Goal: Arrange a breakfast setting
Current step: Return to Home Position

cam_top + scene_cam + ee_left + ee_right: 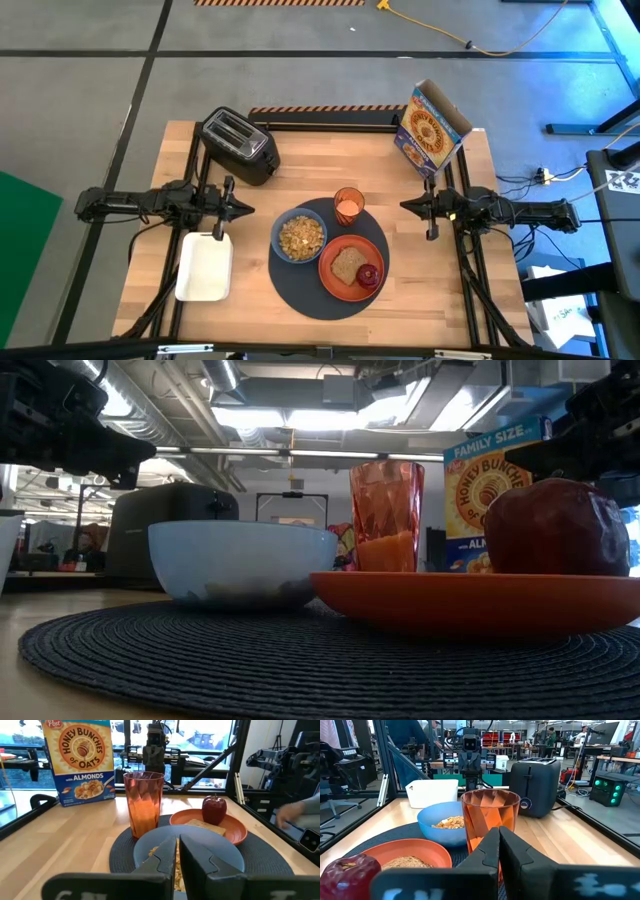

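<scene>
A: The mat (300,295) sits mid-tabletop and looks floppy. The plate (330,277) and bowl (275,238) on it are stiff, I'd grab the rims.
B: The cup (348,206) at the mat's far edge looks light and slick, so grip low. The toast (347,265) is crumbly and the fruit (369,275) rolls, both on the plate. The left hand (240,208) and right hand (412,207) wait at the sides, fingers together.

one each of mat (300,292), bowl (300,237), plate (372,253), cup (348,205), toast (347,265), fruit (369,275)

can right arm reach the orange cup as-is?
Likely yes. The right gripper faces the orange cup across the table, nothing between; blue bowl and orange plate sit beside that line. It is shut, so open first.
</scene>
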